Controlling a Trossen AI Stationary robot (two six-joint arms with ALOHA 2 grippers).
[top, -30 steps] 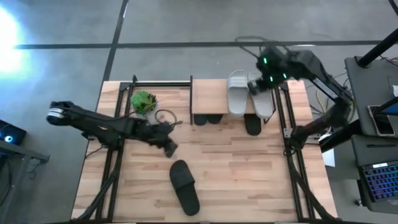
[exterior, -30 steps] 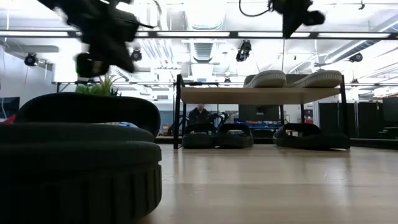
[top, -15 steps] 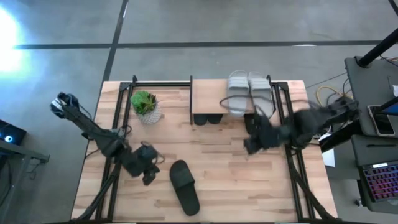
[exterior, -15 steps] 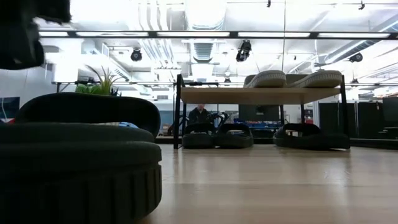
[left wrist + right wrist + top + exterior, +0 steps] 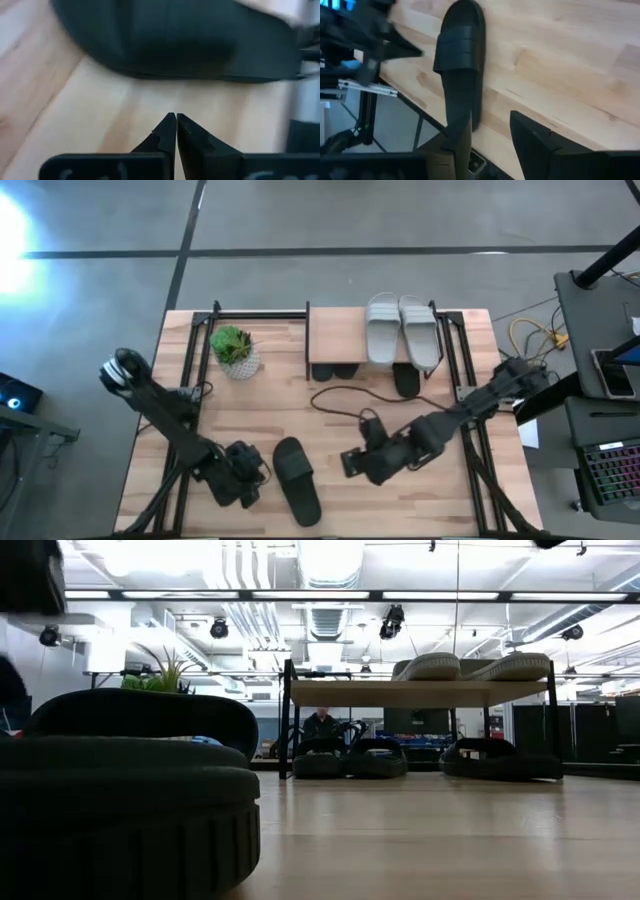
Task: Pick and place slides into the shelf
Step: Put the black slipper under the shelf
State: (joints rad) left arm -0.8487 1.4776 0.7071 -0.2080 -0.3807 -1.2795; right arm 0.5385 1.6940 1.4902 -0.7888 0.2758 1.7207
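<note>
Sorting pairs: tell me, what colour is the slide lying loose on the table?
Black slide, clearest in the high view.

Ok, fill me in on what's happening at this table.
Two arms are loading slides onto the shelf. Two grey slides lie on top, black ones sit underneath. One black slide lies loose on the table. The right gripper, open, and the left gripper, shut, flank it; neither holds anything.
</note>
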